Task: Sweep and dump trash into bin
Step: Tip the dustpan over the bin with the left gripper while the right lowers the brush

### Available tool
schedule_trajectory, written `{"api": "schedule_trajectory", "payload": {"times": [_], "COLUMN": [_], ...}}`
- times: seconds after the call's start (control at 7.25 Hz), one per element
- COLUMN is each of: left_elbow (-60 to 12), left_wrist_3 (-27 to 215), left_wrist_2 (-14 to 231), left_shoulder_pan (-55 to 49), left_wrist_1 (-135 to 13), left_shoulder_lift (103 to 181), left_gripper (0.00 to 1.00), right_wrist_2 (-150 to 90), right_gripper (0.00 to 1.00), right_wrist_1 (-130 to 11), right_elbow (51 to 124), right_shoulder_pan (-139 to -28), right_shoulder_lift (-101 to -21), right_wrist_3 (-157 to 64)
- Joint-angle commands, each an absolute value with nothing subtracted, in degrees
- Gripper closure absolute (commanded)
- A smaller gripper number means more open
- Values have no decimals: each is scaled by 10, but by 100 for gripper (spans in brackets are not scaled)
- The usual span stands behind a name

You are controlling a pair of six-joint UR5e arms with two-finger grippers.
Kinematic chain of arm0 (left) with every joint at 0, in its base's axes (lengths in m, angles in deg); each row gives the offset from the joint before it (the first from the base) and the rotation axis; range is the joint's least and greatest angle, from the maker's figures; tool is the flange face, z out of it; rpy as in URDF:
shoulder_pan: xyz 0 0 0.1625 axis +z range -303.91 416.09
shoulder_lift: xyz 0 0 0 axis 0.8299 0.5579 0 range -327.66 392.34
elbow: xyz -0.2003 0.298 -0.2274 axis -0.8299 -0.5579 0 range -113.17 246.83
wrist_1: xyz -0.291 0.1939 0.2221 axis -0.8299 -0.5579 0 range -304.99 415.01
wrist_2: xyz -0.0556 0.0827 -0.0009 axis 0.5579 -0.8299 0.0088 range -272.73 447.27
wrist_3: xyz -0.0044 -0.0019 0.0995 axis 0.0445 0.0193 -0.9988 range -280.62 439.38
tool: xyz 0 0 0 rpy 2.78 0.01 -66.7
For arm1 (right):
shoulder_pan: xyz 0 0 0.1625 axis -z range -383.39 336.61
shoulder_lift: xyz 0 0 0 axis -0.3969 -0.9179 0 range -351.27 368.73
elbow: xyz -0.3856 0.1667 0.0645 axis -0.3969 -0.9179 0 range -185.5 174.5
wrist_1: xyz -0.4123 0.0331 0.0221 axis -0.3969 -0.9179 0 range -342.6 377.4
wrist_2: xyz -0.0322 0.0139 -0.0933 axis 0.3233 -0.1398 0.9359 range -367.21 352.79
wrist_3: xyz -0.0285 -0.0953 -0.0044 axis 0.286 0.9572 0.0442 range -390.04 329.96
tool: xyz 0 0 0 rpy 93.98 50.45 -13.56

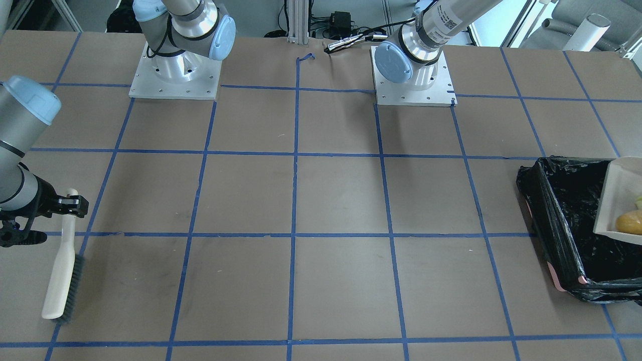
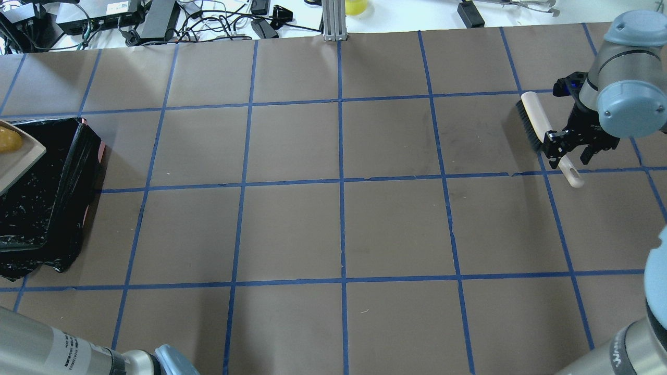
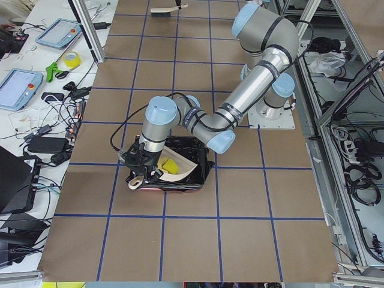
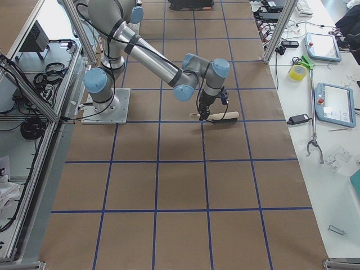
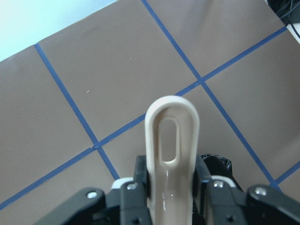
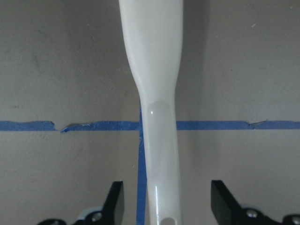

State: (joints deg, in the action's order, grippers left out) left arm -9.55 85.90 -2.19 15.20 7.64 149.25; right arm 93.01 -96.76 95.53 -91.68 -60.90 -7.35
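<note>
Here, the left gripper (image 5: 169, 174) is clamped on the slotted handle of a flat beige plastic dustpan (image 1: 614, 198). It holds the pan over a rectangular bin lined with a crinkly black plastic bag (image 1: 549, 215), at the table's end on the robot's left. A lumpy golden-brown potato-like lump (image 1: 631, 221) and a yellow sponge wedge (image 3: 170, 164) lie in the pan above the bin's opening; the pale crescent cannot be made out for certain. At the opposite end, well apart, a cream-handled hand brush with dark bristles (image 2: 535, 122) lies on the brown paper-covered table (image 1: 341, 200), which is gridded with blue tape. The right gripper (image 6: 167, 190) straddles the brush handle with its fingers (image 6: 116, 201) spread, a gap showing on either side. Cables and power bricks (image 2: 156, 21) crowd the ledge beyond the table's far edge. Blue-cased tablets (image 3: 21, 84) and a roll of tape (image 3: 73, 59) sit on a bench near the brush's end.
</note>
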Motion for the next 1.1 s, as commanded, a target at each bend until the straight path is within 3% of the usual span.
{"api": "schedule_trajectory", "payload": {"times": [0.0,0.41,0.97], "left_elbow": [-110,-110,-112], "left_wrist_3": [831,801,795], "left_wrist_2": [-21,-21,-24], "left_shoulder_pan": [151,151,124], "left_wrist_1": [105,148,198], "left_shoulder_lift": [1484,1484,1469], "left_gripper": [100,100,100], "right_wrist_2": [923,891,886], "right_gripper": [5,1,0], "right_wrist_1": [-964,-924,-680], "right_elbow": [950,921,750], "right_shoulder_pan": [-919,-933,-1050], "right_shoulder_lift": [-625,-697,-733], "right_wrist_3": [-86,-95,-240]}}
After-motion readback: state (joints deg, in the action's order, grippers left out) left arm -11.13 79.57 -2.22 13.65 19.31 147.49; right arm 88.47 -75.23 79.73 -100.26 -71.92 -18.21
